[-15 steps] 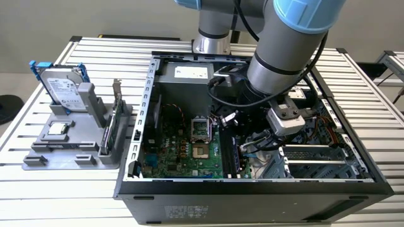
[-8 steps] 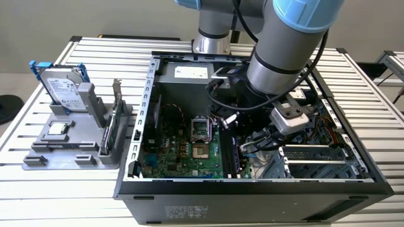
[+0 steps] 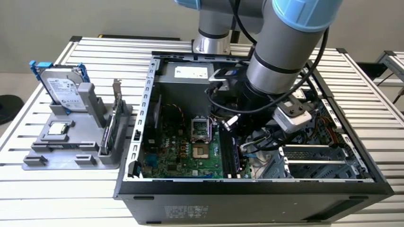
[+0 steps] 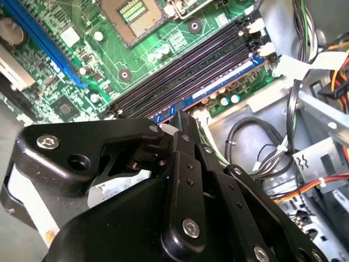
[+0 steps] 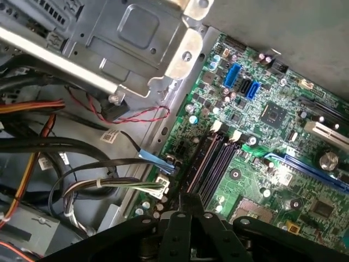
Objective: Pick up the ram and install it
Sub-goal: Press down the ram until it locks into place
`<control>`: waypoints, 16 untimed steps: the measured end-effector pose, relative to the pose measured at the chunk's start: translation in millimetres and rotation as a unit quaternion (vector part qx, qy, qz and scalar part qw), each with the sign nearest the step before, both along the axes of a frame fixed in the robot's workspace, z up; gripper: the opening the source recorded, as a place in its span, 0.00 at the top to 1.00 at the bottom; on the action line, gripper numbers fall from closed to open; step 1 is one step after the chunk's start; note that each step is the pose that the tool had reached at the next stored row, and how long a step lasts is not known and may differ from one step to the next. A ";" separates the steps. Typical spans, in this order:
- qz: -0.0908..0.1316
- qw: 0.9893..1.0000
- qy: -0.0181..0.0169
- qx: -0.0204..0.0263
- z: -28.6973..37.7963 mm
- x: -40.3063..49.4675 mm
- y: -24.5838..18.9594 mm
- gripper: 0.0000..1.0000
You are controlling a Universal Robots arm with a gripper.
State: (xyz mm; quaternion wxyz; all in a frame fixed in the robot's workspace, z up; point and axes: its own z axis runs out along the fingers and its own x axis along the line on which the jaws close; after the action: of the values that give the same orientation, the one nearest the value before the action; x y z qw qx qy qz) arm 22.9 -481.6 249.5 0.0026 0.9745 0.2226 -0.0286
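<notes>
1. One arm (image 3: 277,52) reaches down into the open computer case (image 3: 252,189), which lies on a slatted table (image 3: 38,198).
2. The gripper (image 4: 182,117) hangs over the memory slots (image 4: 185,73) of the green motherboard (image 4: 82,82); in the exterior view it sits low inside the case, beside the slots (image 3: 230,153).
3. In the second wrist view the black fingers (image 4: 188,128) stand drawn together at the tips, directly above a blue-labelled ram stick (image 4: 218,87).
4. The ram lies along the slot nearest the board's edge, next to the empty black slots. Whether the fingertips pinch it or only press on its top edge cannot be told.
5. In the first wrist view the fingers (image 5: 188,204) point down at the near end of the same slot row (image 5: 210,164).
6. The empty processor socket (image 4: 131,16) lies on the far side of the slots from the gripper.
7. Cable bundles (image 4: 256,147) fill the case floor beside the board's edge, close to the fingers.
8. Outside the case, at the exterior view's left, a grey holder (image 3: 69,146) carries an upright hard drive (image 3: 63,87), a square silver chip (image 3: 58,127) and an upright card (image 3: 110,127).
</notes>
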 end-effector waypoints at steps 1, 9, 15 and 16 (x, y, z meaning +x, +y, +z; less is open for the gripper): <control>0.006 1.000 0.000 0.000 0.0 0.0 0.1 1.00; 0.055 0.998 0.000 0.000 0.0 -0.3 0.6 1.00; 0.094 0.996 0.000 0.000 0.0 -0.4 0.8 1.00; 0.100 0.995 0.000 0.000 0.0 -0.4 0.8 1.00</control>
State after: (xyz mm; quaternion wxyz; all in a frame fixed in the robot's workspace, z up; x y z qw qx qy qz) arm 22.5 -480.8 249.5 0.0054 0.9474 0.3187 -0.0283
